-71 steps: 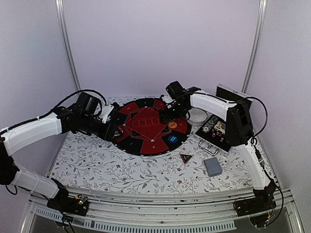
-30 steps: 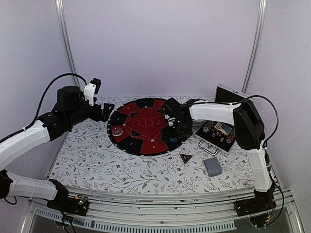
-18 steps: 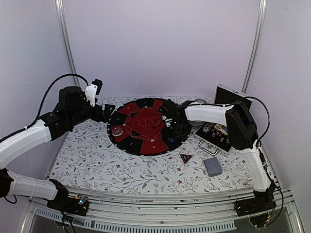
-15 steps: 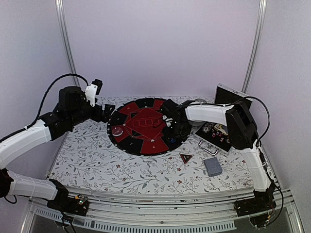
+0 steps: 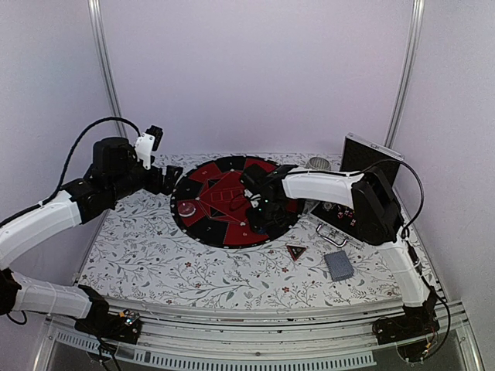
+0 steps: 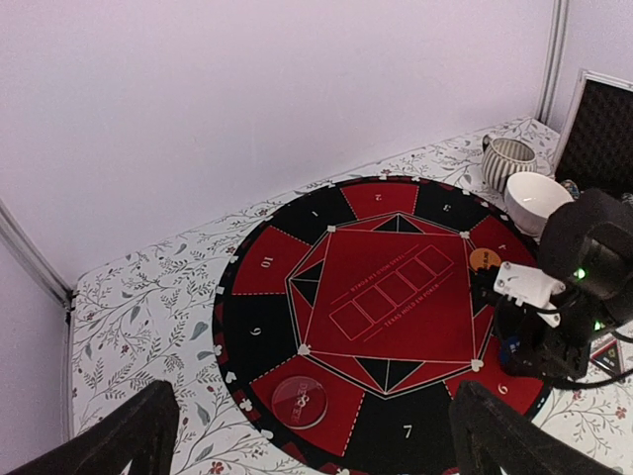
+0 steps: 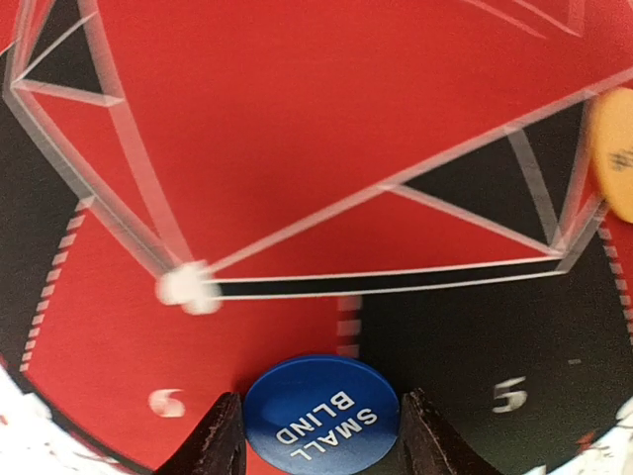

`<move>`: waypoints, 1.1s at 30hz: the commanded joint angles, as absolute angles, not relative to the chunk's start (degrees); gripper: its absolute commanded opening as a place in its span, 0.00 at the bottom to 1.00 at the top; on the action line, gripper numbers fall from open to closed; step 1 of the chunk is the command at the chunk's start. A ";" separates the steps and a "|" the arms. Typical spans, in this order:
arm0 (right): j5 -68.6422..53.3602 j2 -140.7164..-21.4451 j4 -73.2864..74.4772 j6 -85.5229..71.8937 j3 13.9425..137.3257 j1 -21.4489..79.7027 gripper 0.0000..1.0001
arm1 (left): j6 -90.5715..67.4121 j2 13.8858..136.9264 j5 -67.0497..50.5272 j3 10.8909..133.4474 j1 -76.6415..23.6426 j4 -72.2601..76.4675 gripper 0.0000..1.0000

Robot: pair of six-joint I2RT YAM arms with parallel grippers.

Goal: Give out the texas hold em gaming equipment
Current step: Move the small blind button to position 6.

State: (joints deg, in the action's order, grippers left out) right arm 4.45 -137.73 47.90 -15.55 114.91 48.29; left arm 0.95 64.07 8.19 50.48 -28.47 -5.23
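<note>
Leftward, the left gripper (image 6: 315,426) is held with jaws wide and empty. On the mat (image 6: 396,297), between seats 6 and 5, the blue disc (image 7: 316,406) — light, stiff, slick — is best taken by its rim, where the right gripper (image 7: 322,443) is clamped. Rightward, the white bowl (image 6: 534,198) looks empty.

A blue disc (image 7: 321,411) sits clasped between the tool's (image 7: 321,443) fingers (image 7: 220,443) on the red-black mat (image 7: 297,148), an orange disc (image 7: 615,153) at right.
</note>
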 commanded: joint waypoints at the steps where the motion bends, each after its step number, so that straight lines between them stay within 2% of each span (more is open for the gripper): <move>1: -0.26 -141.56 49.74 -17.12 118.02 53.03 0.43 | 1.56 63.02 7.74 49.75 -27.78 -4.04 0.98; 12: 0.57 -145.50 50.27 -16.30 125.96 55.37 0.43 | 1.49 63.24 7.24 49.75 -27.80 -4.13 0.98; 18: 0.18 -145.03 50.38 -14.36 125.86 55.42 0.45 | 1.58 63.29 7.40 49.75 -27.77 -4.21 0.98; 20: -0.28 -144.89 50.22 -14.01 125.97 55.39 0.50 | 1.58 63.28 7.44 49.75 -27.77 -4.21 0.98; 22: -0.58 -144.50 50.32 -13.36 126.26 55.37 0.66 | 1.58 63.34 7.46 49.75 -27.74 -4.16 0.98; 25: -0.43 -142.18 49.88 -11.86 126.52 54.80 0.80 | 1.59 63.52 7.37 49.75 -27.69 -4.20 0.98; 28: 2.23 -138.93 49.63 -10.36 126.16 52.30 0.83 | 1.53 63.56 7.21 49.75 -27.70 -4.26 0.98; 33: 5.33 -137.61 48.69 -8.20 125.74 45.77 0.82 | 1.62 63.64 7.27 49.75 -27.69 -4.22 0.98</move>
State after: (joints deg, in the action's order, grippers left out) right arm 1.58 -141.82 49.69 -10.63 125.29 51.96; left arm 0.95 64.07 7.94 50.48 -28.47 -5.23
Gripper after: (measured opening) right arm 0.828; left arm 0.982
